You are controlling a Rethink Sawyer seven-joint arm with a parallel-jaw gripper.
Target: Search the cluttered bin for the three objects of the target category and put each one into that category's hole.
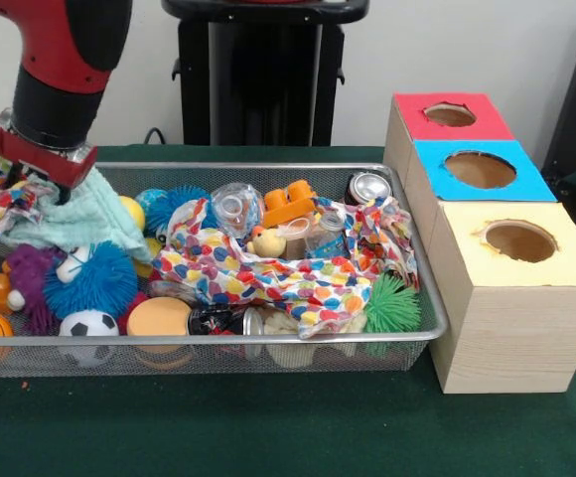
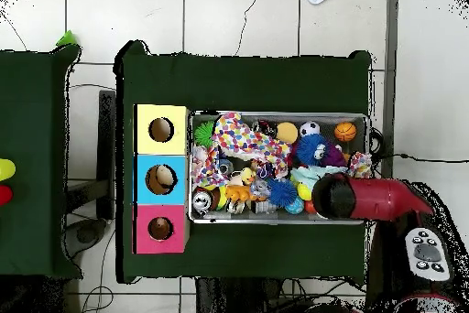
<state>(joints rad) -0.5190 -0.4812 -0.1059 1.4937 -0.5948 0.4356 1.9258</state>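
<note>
You have a green-covered counter [image 2: 243,76] standing on a floor [image 2: 238,21] of pale tiles with dark joints. A second green counter [image 2: 32,158] sits just beside it, and cables [image 2: 92,236] trail between them. Behind, you face a plain white wall [image 1: 467,45].

We're looking at this from two spots: the front view is sitting low and close across the table, facing the bin [image 1: 407,343] and boxes [image 1: 511,298]. The overhead view is looking straight down from high up, catching the same bin [image 2: 279,221], boxes [image 2: 139,179] and surrounding floor [image 2: 238,21].
</note>
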